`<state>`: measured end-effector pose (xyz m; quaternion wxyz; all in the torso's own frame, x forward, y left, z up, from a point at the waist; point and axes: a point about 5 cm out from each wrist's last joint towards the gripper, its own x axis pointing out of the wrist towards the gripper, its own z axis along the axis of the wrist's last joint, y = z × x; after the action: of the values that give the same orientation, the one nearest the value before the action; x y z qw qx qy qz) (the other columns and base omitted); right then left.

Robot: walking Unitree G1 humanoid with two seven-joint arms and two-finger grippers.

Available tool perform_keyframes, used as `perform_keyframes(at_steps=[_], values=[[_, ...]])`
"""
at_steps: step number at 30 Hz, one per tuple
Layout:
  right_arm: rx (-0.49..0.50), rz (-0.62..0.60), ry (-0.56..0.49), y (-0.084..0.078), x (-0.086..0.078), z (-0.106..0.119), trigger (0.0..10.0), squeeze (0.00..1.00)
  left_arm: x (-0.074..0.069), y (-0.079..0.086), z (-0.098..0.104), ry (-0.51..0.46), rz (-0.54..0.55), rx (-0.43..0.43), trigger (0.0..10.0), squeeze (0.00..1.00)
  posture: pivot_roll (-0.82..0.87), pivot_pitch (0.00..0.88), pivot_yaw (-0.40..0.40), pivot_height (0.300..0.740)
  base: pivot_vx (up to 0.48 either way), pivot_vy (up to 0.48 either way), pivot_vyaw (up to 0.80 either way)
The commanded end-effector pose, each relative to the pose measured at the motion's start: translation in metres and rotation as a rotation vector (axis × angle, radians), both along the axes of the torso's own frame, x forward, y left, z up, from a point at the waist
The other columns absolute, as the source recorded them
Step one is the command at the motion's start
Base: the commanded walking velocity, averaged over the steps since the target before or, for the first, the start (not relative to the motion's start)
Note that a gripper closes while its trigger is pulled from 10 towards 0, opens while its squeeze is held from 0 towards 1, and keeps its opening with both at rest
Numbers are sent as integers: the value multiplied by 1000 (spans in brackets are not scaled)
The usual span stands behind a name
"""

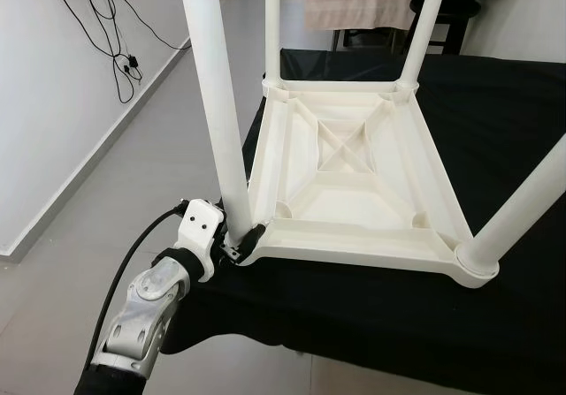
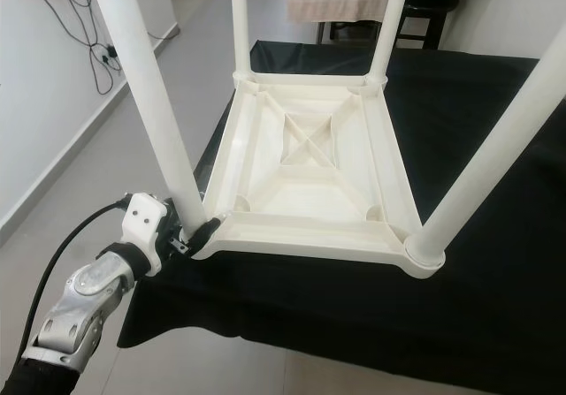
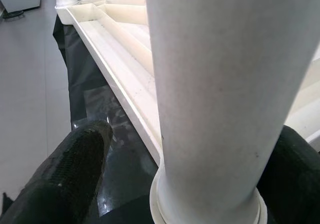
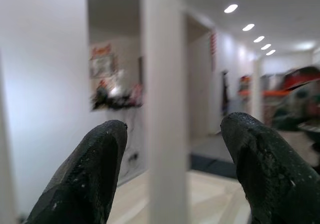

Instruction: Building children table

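A white plastic children's table (image 1: 354, 148) lies upside down on a black cloth (image 1: 495, 103), its four legs pointing up. My left gripper (image 1: 240, 243) is at the near-left corner, at the foot of the near-left leg (image 1: 217, 103). In the left wrist view that leg (image 3: 220, 83) stands between the two black fingers (image 3: 75, 174), and a gap shows on one side, so the gripper is open around it. My right gripper (image 4: 177, 126) is held up and open, with a blurred white leg (image 4: 162, 58) standing beyond its spread fingers.
The black cloth's front and left edges drop to a grey tiled floor (image 1: 133, 174). A white wall with hanging cables (image 1: 106, 24) runs along the left. A dark stand draped with a beige cloth (image 1: 358, 6) stands behind the table.
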<state>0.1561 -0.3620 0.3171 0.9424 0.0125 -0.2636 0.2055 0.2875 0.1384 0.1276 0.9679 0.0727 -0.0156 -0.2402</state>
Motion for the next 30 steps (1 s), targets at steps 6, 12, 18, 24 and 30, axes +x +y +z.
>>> perform_keyframes(at_steps=[6, 12, 18, 24, 30], values=[[31, -95, -10, -11, 6, 1, 10000, 0, 2, 10, -1, -4, 46, 12, 10000, 0, -91, 67, 7, 740, 0, 0, 0], [-85, 8, 119, 19, 25, -20, 10000, 0, 2, 9, -1, -8, 46, 9, 10000, 0, -90, 66, 6, 740, 0, 0, 0], [-103, 98, 115, 39, 34, -19, 10000, 0, 2, 9, -1, -9, 50, 5, 10000, 0, -87, 67, 5, 740, 0, 0, 0], [-92, 120, 88, 54, 52, -12, 10000, 0, 3, 8, -2, -6, 58, -1, 10000, 0, -85, 67, -7, 740, 0, 0, 0], [-103, 100, 73, 60, 62, -5, 10000, 0, 4, 10, -5, 9, 65, -1, 10000, 0, -87, 66, -9, 740, 0, 0, 0]])
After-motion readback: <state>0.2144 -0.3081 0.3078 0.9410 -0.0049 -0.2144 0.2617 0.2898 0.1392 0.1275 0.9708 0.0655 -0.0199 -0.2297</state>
